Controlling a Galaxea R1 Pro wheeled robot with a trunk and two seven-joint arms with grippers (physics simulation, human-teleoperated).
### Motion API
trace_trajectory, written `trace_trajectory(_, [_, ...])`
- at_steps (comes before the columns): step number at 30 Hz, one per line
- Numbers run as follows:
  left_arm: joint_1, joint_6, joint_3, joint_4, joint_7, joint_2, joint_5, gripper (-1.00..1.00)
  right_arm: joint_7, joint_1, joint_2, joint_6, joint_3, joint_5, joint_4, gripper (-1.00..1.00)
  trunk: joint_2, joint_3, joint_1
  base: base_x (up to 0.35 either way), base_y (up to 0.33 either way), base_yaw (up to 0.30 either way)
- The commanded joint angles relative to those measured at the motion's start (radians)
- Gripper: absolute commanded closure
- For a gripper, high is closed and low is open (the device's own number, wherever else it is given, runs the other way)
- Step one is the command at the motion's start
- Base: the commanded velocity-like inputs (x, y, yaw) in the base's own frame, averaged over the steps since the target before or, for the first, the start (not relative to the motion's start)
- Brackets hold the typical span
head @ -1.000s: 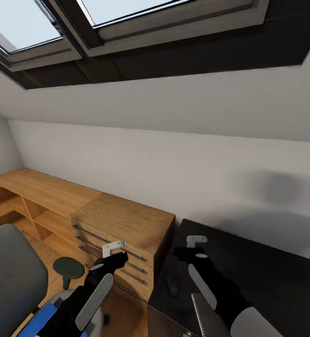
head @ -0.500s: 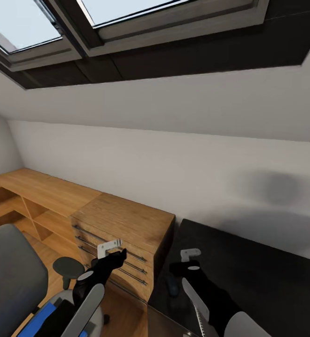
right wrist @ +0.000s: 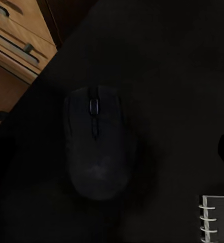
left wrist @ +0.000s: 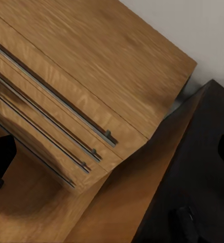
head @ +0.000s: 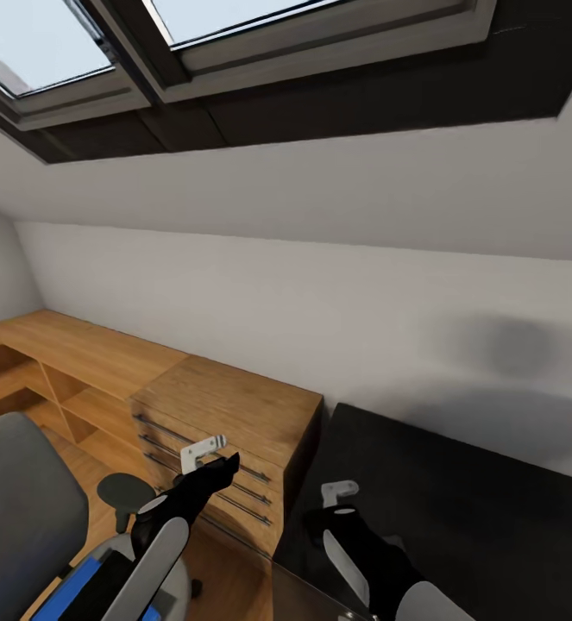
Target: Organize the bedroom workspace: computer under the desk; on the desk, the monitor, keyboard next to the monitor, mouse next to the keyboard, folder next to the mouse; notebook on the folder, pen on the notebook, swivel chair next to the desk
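Hovering above the desk [head: 493, 500], the right gripper [head: 339, 491] looks straight down on the mouse [right wrist: 99, 144]. Whether its fingers are spread or closed cannot be told. The mouse lies on the black top directly under that hand, its long axis running away from the wooden drawer unit [head: 234, 431] beside the desk. A spiral-bound notebook [right wrist: 217, 220] sits on the desk near the mouse, apart from it. The left gripper [head: 203, 450] hangs farther off, over the drawer unit, its opening likewise unclear. The folder [head: 74, 586] lies on the swivel chair [head: 22, 509], under the left arm.
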Motion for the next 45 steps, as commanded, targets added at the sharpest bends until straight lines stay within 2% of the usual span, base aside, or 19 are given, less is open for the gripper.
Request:
trace_trajectory(1, [-0.001,0.001,-0.002,-0.002,0.009,0.001,0.008,-1.00,-0.005,-0.001,0.000,0.003,0.006,-0.010,0.001,-1.00,-0.009,-0.005,0.004,0.000,0.000,0.000])
trace_trajectory(33, [-0.001,0.001,-0.002,0.000,0.010,0.001,0.013,-1.00,0.004,-0.001,0.000,0.003,0.006,-0.009,0.006,-1.00,-0.233,-0.105,0.127,0.000,0.000,0.000])
trace_trajectory(38, [-0.001,0.001,-0.002,0.000,0.010,0.001,0.013,-1.00,0.004,-0.001,0.000,0.003,0.006,0.012,0.007,-1.00,-0.268,-0.121,0.146,0.000,0.000,0.000])
trace_trajectory(45, [-0.001,0.001,-0.002,0.000,0.010,0.001,0.013,-1.00,0.004,-0.001,0.000,0.003,0.006,0.016,0.007,-1.00,-0.317,-0.143,0.173,0.000,0.000,0.000])
